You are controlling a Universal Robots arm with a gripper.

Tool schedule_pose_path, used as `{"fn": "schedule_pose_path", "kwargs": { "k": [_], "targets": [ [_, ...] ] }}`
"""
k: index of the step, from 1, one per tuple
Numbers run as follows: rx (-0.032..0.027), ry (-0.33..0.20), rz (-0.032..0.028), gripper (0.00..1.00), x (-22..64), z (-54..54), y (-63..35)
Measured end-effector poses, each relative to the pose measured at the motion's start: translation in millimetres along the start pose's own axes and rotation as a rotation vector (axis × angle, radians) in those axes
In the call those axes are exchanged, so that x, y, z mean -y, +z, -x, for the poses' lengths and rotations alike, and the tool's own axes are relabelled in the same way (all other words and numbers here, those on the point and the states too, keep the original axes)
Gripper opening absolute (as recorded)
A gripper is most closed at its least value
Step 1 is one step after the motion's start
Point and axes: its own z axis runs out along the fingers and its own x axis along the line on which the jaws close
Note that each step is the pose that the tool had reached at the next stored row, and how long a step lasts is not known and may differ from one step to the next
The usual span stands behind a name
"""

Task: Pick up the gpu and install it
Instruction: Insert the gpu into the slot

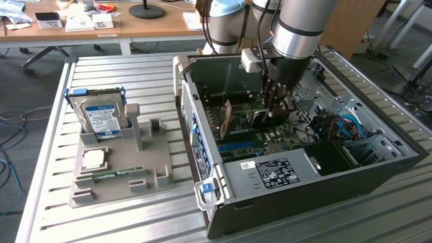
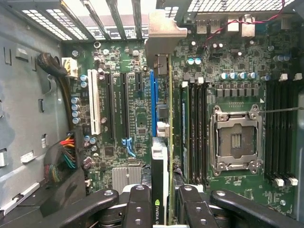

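Between the 2 fingers (image 2: 137, 209): gpu (image 2: 158, 180), clamped edge-on above the motherboard (image 2: 123, 118) slots. Light, stiff, fragile; judged best held by bare board edges, components left untouched.

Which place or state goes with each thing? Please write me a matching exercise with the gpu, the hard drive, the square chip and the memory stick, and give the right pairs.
Things
1. gpu
2. hard drive
3. square chip
4. memory stick

Places and states
A. standing upright in a slot of the grey tray
B. lying flat in the grey tray, a narrow green strip
C. inside the computer case, clamped on edge by the gripper
D. lying flat in the grey tray, silver top up

Right pairs: 1-C, 2-A, 3-D, 4-B.
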Motion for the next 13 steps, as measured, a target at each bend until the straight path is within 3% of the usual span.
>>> {"fn": "schedule_pose_path", "kwargs": {
  "k": [13],
  "targets": [
    [0.0002, 0.0, 0.0, 0.27, -0.1, -0.1, 3.7]
  ]
}}
